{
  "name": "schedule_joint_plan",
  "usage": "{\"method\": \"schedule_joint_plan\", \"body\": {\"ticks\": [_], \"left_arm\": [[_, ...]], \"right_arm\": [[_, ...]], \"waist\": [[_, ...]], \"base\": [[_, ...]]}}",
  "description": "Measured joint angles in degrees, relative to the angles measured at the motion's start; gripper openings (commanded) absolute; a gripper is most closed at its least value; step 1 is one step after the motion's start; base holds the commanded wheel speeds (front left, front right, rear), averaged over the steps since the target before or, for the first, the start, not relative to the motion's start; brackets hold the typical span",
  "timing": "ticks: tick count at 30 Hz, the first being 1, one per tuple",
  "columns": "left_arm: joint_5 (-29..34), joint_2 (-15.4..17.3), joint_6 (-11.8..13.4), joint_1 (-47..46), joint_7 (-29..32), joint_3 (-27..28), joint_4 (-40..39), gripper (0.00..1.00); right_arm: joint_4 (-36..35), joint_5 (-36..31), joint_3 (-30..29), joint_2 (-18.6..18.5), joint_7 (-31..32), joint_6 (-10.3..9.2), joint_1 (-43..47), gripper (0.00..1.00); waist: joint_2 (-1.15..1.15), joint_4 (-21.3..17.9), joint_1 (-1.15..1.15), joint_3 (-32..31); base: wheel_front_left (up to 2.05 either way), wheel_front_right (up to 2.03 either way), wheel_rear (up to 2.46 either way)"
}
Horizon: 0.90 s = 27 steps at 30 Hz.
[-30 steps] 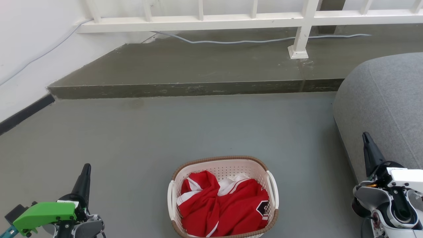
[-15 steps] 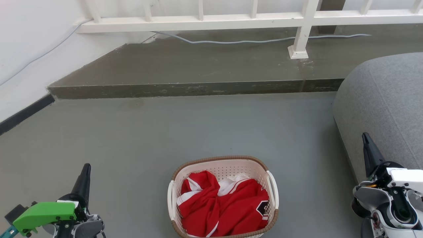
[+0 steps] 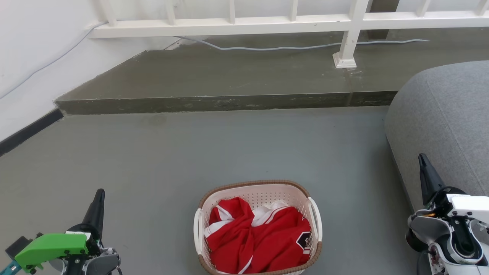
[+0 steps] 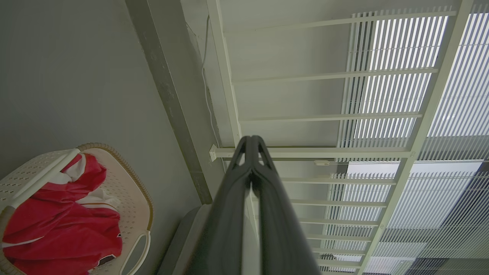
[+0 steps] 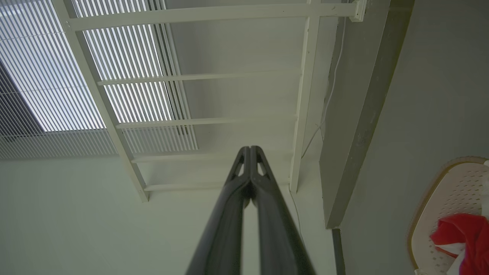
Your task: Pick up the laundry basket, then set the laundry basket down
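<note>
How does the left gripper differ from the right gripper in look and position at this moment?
The left gripper carries a green cover; the right gripper carries a white cover. The left gripper stands over bare floor; the right gripper stands before a grey cushion. Both are shut, point up the head view, and stand apart from the laundry basket, one on each side.

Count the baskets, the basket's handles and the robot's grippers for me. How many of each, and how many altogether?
Baskets: 1, the laundry basket
Handles: 2, the left handle and the right handle
Grippers: 2, the left gripper and the right gripper, both shut
Total: 5
</note>
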Motion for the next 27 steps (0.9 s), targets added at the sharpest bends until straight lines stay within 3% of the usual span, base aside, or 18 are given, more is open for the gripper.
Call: {"method": "schedule_joint_plan", "body": {"ticks": [27], "left_arm": [[0.00,-0.03,-0.01,-0.19,0.07,0.13,0.09,0.00]], "right_arm": [[0.11,0.00,-0.10,0.11,0.16,0.00,-0.02,0.00]], "waist": [[0.00,0.00,0.00,-0.01]], "base": [[0.00,0.00,0.00]]}}
